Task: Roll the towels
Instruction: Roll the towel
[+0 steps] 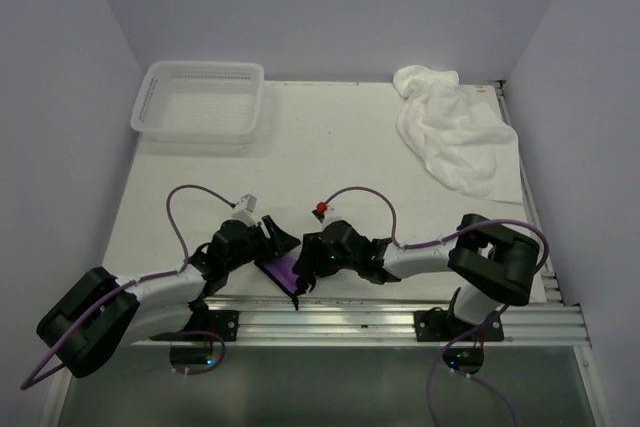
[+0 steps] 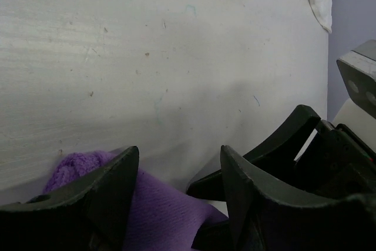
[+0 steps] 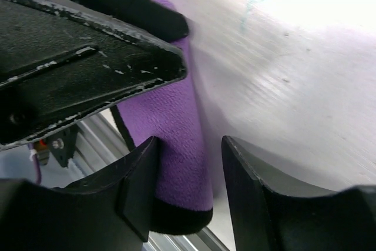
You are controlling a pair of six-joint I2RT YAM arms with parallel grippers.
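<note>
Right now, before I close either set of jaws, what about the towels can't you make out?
Purple towel: in the top view both wrists cover most of it, so how far it is rolled is unclear.
Left wrist view: its near part is cut off by the bottom edge and hidden behind the jaws.
Right wrist view: a dark arm part covers its left side.
White towel: the left wrist view shows only a corner at the top edge.

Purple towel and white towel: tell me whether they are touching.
Apart. The top external view shows the purple towel at the near edge, the white towel in the far right corner, bare table between them.
</note>
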